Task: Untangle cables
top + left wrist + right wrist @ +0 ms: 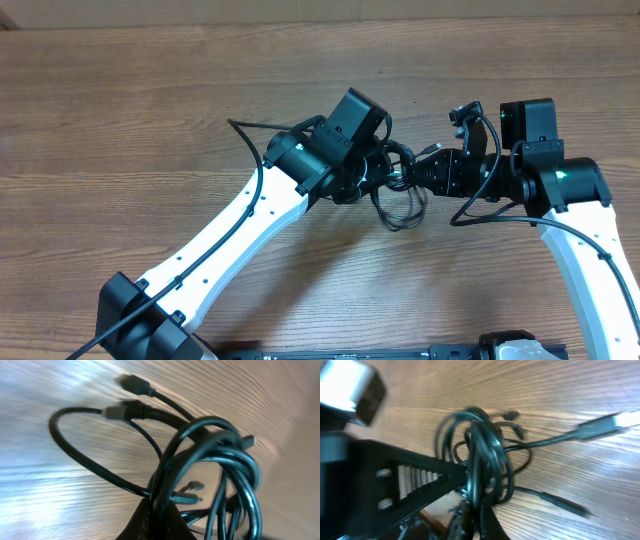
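Observation:
The cables [398,203] are a tangled bundle of thin black cords held between my two grippers at the table's middle, with loops hanging toward the front. My left gripper [372,172] is shut on the bundle from the left; in the left wrist view the coils [210,470] rise from the jaws [159,519], with plug ends [131,384] sticking out. My right gripper [425,172] is shut on the same bundle from the right; the right wrist view shows loops [477,455] above its jaws [476,519] and a silver-tipped plug [605,424] above the wood.
The wooden table [120,110] spreads all around. The left arm's black finger [415,482] crosses the right wrist view close to the bundle. Both white arms reach in from the front edge.

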